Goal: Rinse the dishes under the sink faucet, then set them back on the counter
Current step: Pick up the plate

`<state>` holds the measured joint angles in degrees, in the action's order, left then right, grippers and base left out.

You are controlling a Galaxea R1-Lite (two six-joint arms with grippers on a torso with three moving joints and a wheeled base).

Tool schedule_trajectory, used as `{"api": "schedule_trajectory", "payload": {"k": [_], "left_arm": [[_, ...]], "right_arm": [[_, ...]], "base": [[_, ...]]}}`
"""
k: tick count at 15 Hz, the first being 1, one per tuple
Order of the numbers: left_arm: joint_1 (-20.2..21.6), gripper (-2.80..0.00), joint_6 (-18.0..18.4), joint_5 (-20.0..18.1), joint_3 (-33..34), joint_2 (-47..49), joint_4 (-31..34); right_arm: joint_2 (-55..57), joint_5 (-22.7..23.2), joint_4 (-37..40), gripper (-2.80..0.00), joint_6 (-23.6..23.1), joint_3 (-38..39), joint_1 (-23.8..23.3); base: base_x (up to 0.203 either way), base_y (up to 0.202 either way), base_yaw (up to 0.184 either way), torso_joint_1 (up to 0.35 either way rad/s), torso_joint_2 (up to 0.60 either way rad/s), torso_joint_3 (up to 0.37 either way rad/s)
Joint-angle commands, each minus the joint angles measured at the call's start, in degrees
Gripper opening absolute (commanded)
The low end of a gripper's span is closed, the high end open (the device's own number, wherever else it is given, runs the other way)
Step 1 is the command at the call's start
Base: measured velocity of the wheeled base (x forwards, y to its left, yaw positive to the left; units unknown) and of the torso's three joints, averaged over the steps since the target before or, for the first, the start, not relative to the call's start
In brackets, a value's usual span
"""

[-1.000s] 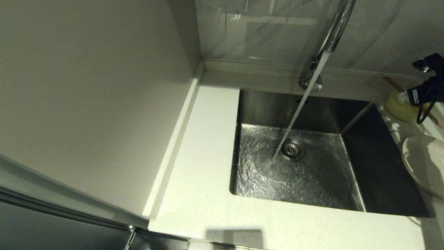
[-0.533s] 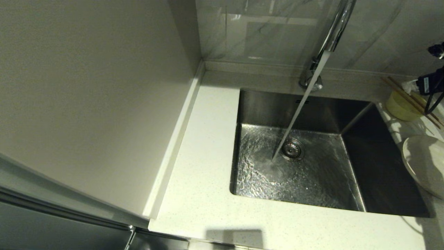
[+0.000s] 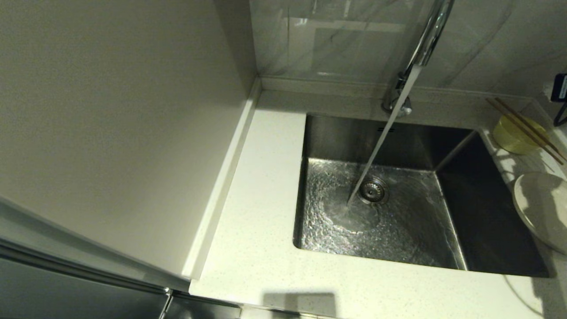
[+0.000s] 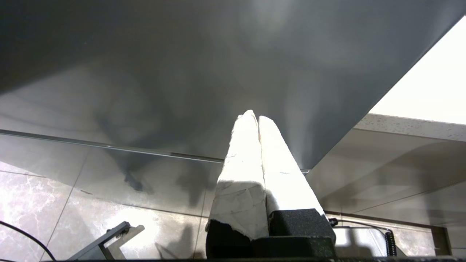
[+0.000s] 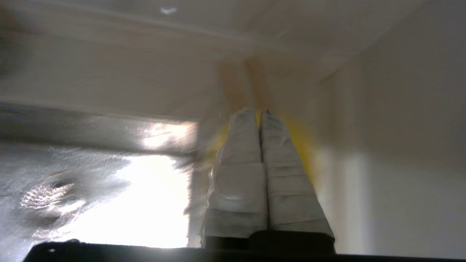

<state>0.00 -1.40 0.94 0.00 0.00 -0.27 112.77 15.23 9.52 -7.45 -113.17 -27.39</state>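
Water runs from the chrome faucet (image 3: 426, 42) into the steel sink (image 3: 398, 212), landing beside the round drain (image 3: 373, 190). On the counter (image 3: 261, 230) right of the sink sits the pale yellow-green bowl (image 3: 513, 134), with the brown chopsticks (image 3: 527, 129) laid across its rim. The off-white plate (image 3: 542, 208) lies nearer the front, cut by the right edge. Only a dark part of my right arm (image 3: 561, 88) shows at the right edge. My right gripper (image 5: 257, 113) is shut and empty, with the blurred bowl (image 5: 300, 138) behind its fingers. My left gripper (image 4: 253, 116) is shut, parked below the counter.
A tall pale panel (image 3: 115, 124) walls off the counter's left side. A glossy marble-look backsplash (image 3: 345, 40) stands behind the low raised back edge. Bare counter runs left of the sink and along its front.
My right arm has drawn back to the right, away from the bowl, and is nearly out of the head view. The bowl and chopsticks now show in full. Water keeps running.
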Motion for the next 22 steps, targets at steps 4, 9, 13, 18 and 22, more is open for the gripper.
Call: {"api": "schedule_trajectory", "payload": {"k": [4,9,13,18,22], "left_arm": [[0.0,-2.8,0.0,0.03,0.0,-0.09,0.0],[0.0,-2.8,0.0,0.03,0.0,-0.09,0.0],[0.0,-2.8,0.0,0.03,0.0,-0.09,0.0],[0.0,-2.8,0.0,0.03,0.0,-0.09,0.0],[0.0,-2.8,0.0,0.03,0.0,-0.09,0.0]], "right_arm": [[-16.39,4.97,15.52,-2.8,5.82,12.34,0.06],[-27.16,5.38,20.57,-2.8,-4.28,38.04,-3.31],[-24.95,5.28,20.21,-2.8,-8.98,44.57,-5.3],[-21.09,3.95,8.59,-2.8,-1.66,48.6,0.25],[-20.75,-4.85,7.29,0.0,-0.89,45.68,5.67]], "base": [[0.0,0.0,0.0,0.0,0.0,0.0],[0.0,0.0,0.0,0.0,0.0,0.0],[0.0,0.0,0.0,0.0,0.0,0.0],[0.0,0.0,0.0,0.0,0.0,0.0],[0.0,0.0,0.0,0.0,0.0,0.0]]}}
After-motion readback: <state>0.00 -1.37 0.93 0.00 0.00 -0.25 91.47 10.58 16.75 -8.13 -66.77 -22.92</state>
